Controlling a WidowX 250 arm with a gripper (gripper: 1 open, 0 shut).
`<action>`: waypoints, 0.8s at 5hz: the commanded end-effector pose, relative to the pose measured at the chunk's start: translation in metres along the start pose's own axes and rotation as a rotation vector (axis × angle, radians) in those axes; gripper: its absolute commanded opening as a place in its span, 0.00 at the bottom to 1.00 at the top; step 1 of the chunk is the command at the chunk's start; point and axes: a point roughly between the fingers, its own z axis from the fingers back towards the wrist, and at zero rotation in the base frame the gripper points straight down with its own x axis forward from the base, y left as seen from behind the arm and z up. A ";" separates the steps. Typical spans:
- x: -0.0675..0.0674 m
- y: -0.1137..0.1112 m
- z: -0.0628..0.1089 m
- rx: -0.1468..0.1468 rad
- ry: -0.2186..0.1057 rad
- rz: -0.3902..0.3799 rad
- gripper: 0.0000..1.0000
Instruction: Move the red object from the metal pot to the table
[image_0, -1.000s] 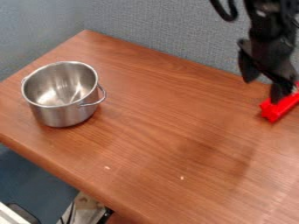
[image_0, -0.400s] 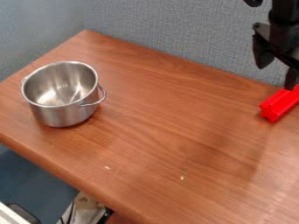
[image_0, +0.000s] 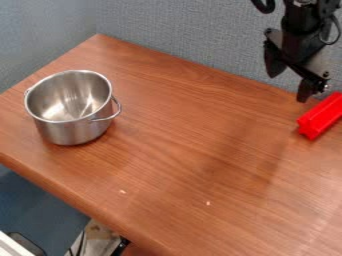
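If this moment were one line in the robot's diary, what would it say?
red object: on table, right edge | metal pot: empty, left | gripper: open, above red object, holding nothing

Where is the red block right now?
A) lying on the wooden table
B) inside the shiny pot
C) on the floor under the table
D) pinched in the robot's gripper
A: the red block lies on the wooden table at the right edge of the view, far from the metal pot, which is empty, and the gripper hangs open above it, holding nothing.
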 end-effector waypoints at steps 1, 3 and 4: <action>0.022 0.000 0.023 0.036 -0.067 0.017 1.00; 0.048 -0.030 0.018 0.047 -0.049 0.170 1.00; 0.053 -0.045 0.012 0.055 -0.016 0.291 1.00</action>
